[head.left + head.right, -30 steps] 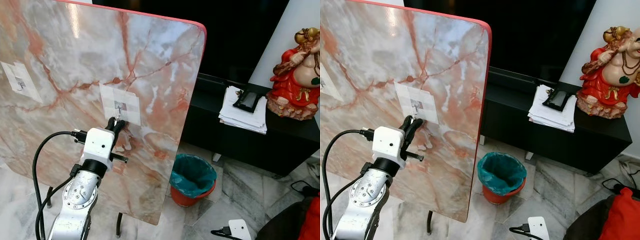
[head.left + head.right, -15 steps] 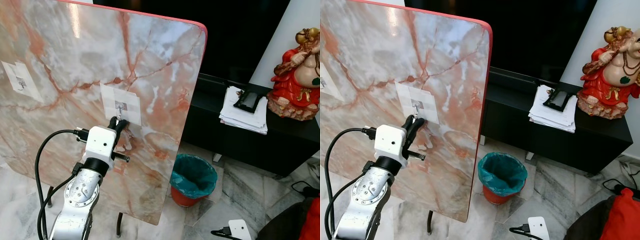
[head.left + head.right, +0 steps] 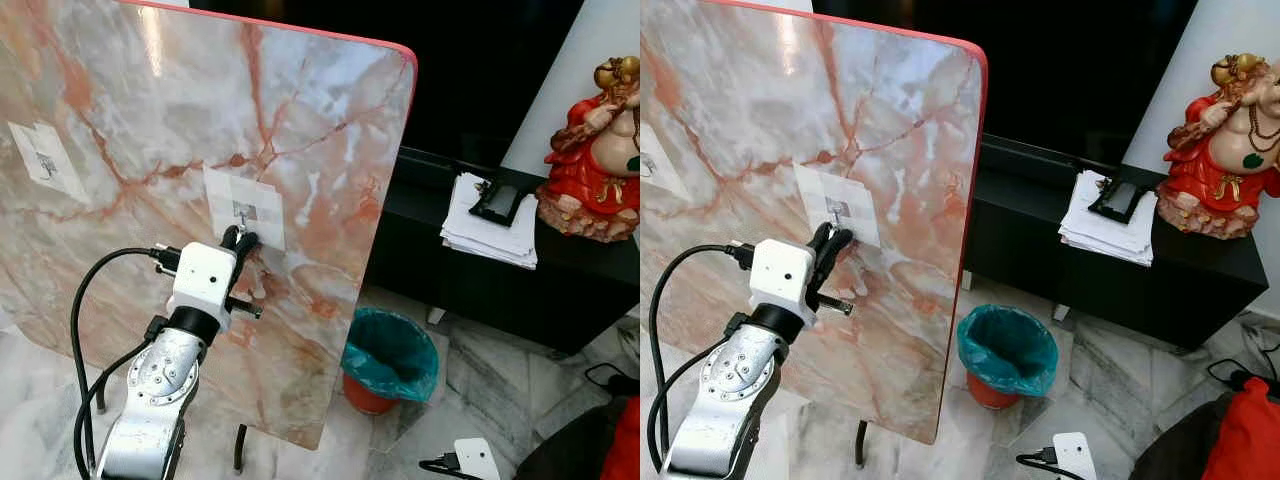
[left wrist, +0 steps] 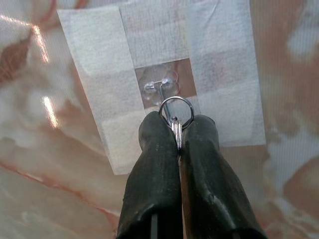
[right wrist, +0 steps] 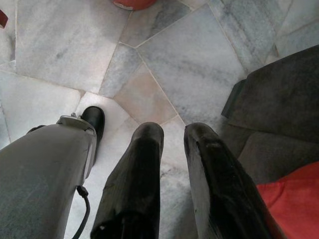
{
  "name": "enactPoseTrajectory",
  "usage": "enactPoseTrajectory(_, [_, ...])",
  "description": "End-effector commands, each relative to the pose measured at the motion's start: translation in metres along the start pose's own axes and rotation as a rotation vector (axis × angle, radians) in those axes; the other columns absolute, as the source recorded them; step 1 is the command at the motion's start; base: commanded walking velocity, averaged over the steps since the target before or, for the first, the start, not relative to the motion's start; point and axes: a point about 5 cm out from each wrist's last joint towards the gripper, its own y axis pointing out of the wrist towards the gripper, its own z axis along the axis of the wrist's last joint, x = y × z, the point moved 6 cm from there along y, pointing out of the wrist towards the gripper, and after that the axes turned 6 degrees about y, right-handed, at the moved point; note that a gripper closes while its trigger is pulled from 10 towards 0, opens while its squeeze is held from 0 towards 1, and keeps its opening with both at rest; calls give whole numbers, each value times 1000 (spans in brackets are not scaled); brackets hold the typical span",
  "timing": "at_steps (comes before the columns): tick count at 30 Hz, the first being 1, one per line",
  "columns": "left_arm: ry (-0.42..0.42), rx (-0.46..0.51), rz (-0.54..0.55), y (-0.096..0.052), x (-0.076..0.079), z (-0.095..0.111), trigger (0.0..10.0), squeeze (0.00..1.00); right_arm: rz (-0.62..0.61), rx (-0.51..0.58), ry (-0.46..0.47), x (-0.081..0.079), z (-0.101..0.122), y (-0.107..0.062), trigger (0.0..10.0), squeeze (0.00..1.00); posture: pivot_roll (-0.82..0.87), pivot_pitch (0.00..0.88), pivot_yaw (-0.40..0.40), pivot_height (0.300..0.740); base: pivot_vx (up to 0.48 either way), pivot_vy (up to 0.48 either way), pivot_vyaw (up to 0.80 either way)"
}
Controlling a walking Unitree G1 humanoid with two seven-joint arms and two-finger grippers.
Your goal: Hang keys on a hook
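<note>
Your left gripper (image 4: 178, 130) pinches the key ring (image 4: 176, 110) at the hook (image 4: 160, 87), mid-panel (image 3: 330, 130); right gripper (image 5: 172, 137) idles, fingers slightly parted.

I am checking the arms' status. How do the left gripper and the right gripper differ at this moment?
The left gripper is raised to the marble board, while the right gripper hangs over the floor. The left gripper is shut on the key ring at the hook; the right gripper is open and holds nothing. Both have two black fingers.
</note>
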Motion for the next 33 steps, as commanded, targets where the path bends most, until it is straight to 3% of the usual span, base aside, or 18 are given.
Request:
enactPoseTrajectory(1, [-5, 19, -38, 5, 6, 10, 10000, 0, -12, -4, -4, 7, 0, 0, 10000, 0, 48, 13, -113, 740, 0, 0, 0])
enactPoseTrajectory(13, [-34, -3, -83, 5, 13, 15, 10000, 0, -14, -10, -3, 10, -4, -1, 10000, 0, 48, 15, -112, 740, 0, 0, 0])
enactPoseTrajectory(24, [-54, -33, -53, 3, 5, 15, 10000, 0, -9, -11, -1, 9, -4, -1, 10000, 0, 50, 15, -112, 740, 0, 0, 0])
enactPoseTrajectory(33, [-141, -47, 0, 1, -1, 12, 10000, 0, -7, -9, 2, 8, -3, -1, 10000, 0, 51, 15, -113, 740, 0, 0, 0])
